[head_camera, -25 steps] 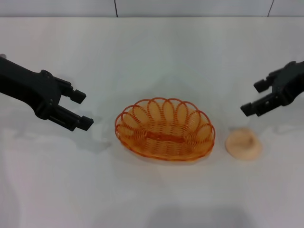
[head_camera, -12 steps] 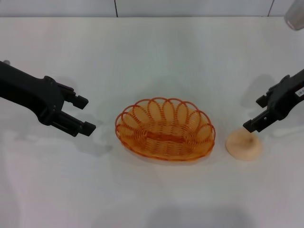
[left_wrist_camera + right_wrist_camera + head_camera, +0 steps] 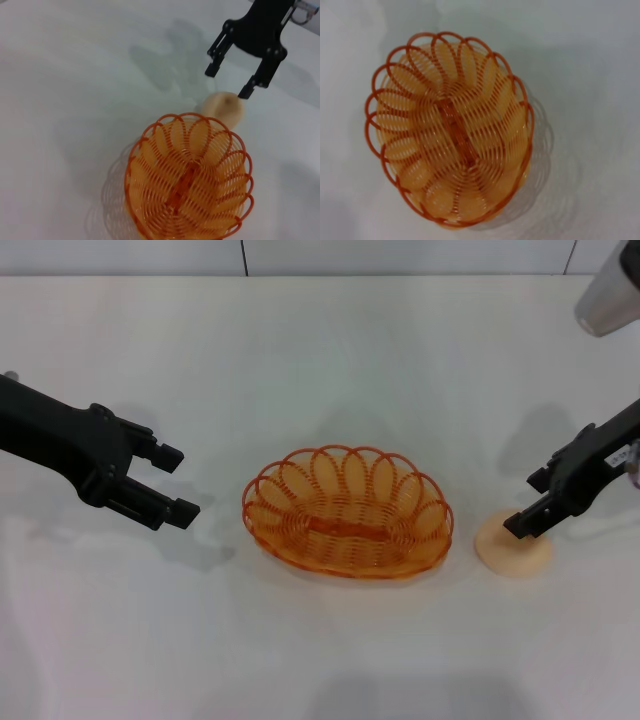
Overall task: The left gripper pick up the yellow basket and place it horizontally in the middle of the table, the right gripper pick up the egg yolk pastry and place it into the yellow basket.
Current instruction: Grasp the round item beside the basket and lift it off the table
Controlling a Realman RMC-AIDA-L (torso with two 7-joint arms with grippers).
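Two black claws flank the yellow basket (image 3: 347, 511), which sits flat at the centre of the frame on the table (image 3: 320, 360). At right of the frame the right gripper (image 3: 531, 503) hangs with its fingers spread over the egg yolk pastry (image 3: 517, 546), which lies on the tabletop just beside the basket's rim. At left of the frame the left gripper (image 3: 176, 482) hovers well apart from the basket, fingers spread and holding nothing

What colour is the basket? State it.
Orange-yellow, see-through wire loops; the basket shows best in the right wrist view.
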